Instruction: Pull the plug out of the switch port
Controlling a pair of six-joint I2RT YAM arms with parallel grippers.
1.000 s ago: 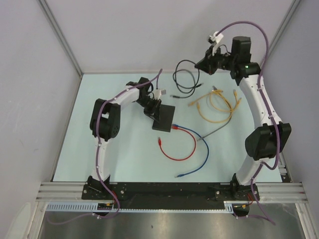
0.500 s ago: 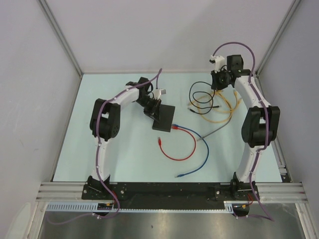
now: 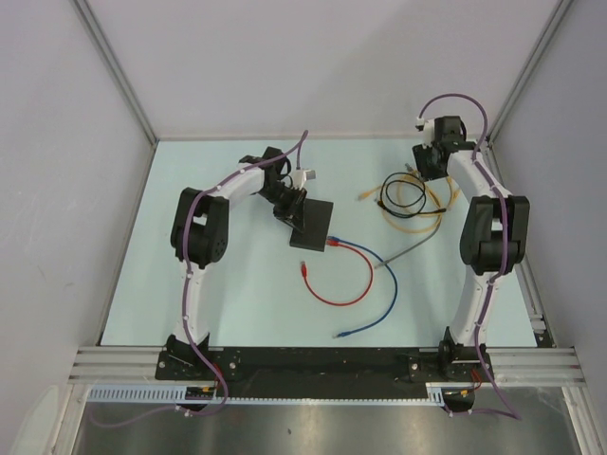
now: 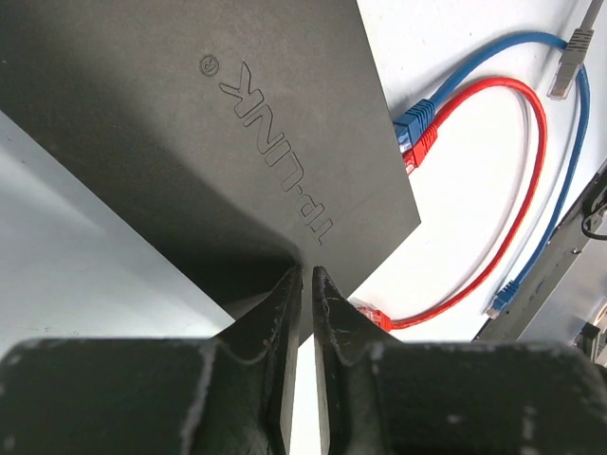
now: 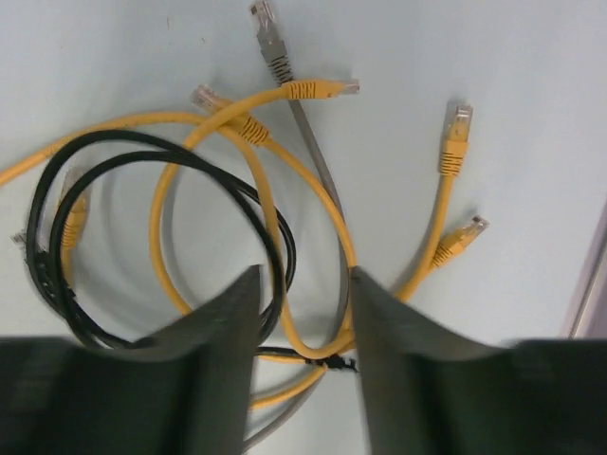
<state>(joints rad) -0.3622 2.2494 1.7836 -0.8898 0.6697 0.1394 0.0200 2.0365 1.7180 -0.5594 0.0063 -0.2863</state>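
Observation:
The switch [image 3: 315,221] is a flat matte-black box, lying flat on the table; it fills the upper left of the left wrist view [image 4: 209,123]. My left gripper [image 3: 292,204] is shut and rests on top of it, the fingers [image 4: 327,303] almost touching. A blue plug [image 4: 413,123] and a red plug [image 4: 425,144] sit side by side in the switch's edge, also seen from the top [image 3: 334,243]. My right gripper [image 3: 425,163] is open and empty at the back right [image 5: 303,275], just above a black cable [image 5: 104,136] and yellow cables [image 5: 161,237].
The red cable [image 3: 341,299] and the blue cable [image 3: 384,303] loop toward the table's front. A grey cable [image 3: 408,249] runs from them to the yellow pile [image 3: 422,213], where the black cable [image 3: 394,196] lies coiled. Walls close in the back and both sides.
My right arm has come down and to the right, bringing the black cable from the back middle onto the yellow cables and letting it go. The left arm and switch have not moved.

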